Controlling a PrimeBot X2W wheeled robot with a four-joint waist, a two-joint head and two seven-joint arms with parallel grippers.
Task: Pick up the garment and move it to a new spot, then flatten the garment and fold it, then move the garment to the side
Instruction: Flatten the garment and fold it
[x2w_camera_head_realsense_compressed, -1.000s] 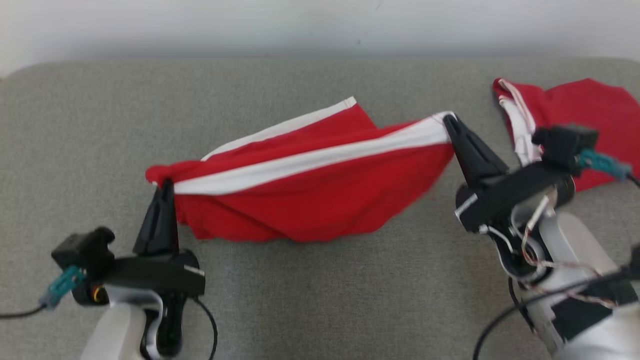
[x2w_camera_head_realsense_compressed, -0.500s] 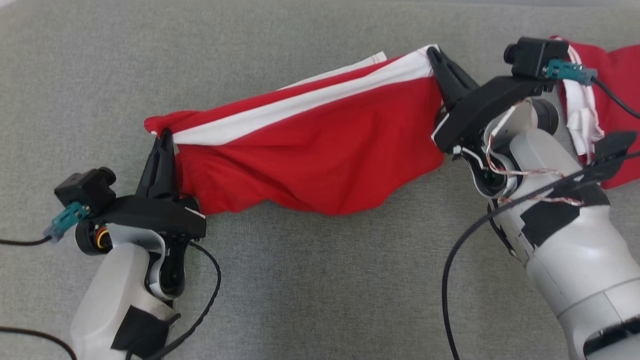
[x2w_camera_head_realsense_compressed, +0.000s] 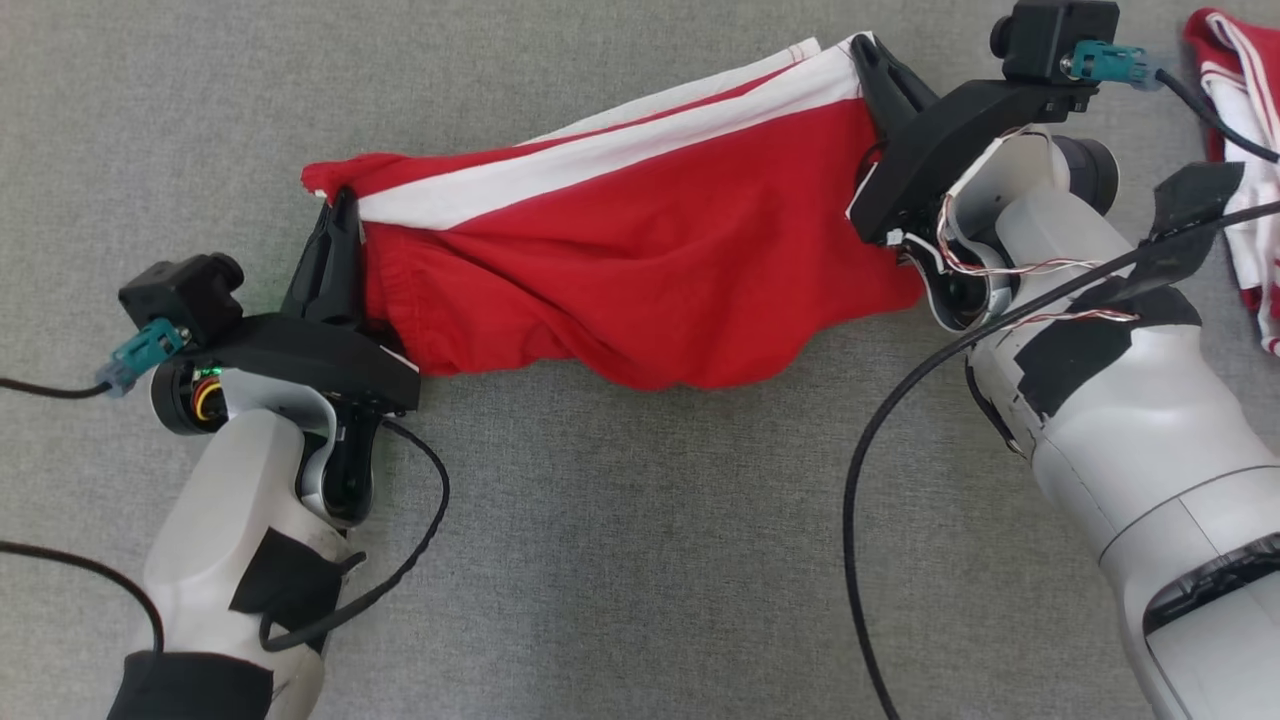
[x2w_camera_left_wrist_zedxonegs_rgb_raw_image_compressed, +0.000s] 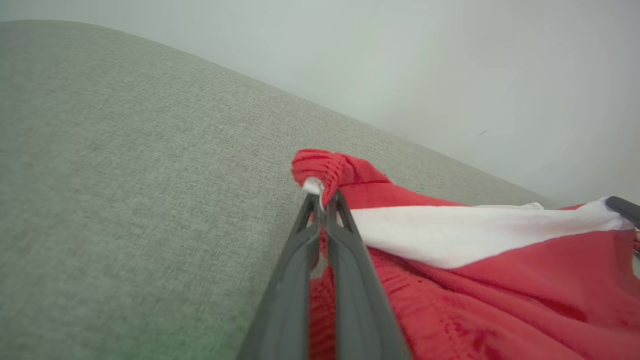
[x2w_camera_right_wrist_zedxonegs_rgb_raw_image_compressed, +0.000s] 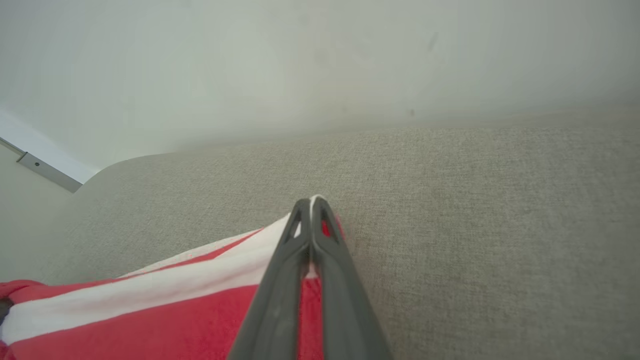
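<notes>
Now, garments: two, held garment and spare garment.
My left gripper: pinching held garment's corner.
My right gripper: pinching its other end.

The garment is red with a broad white band along its far edge, the surface is grey woven fabric, the left gripper and right gripper are black, and the other cloth at far right is red-and-white striped.
</notes>
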